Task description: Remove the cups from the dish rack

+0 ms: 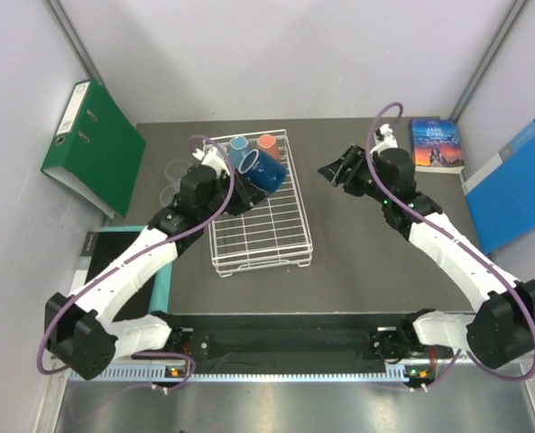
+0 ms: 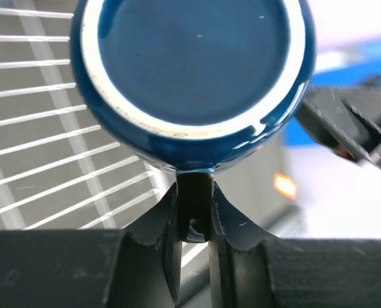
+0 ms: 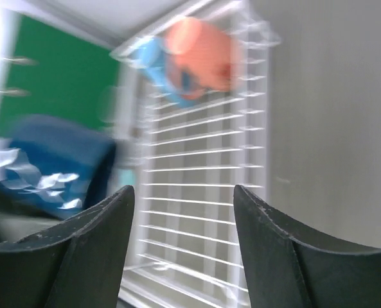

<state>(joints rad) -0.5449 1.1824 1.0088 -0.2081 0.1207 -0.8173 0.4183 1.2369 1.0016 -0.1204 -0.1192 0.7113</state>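
My left pincer [image 2: 193, 218] is clenched on the handle of the dark-blue mug [image 2: 193, 77], the thin part suiting a narrow grip. The mug is tilted over the dish rack [image 1: 267, 244], probably lifted clear. My right pincer [image 3: 184, 192] stands released beside the rack, free to receive. The orange mug [image 1: 268, 144] and light-blue mug [image 1: 239, 144] sit at its far end.

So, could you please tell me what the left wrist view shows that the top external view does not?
Only the left wrist view shows the dark-blue mug's handle pinched in the left end effector. Only the top external view shows the orange mug, light-blue mug, two clear glasses beside the dish rack, green binder and book. Both show the dark-blue mug and the dish rack's white wires.
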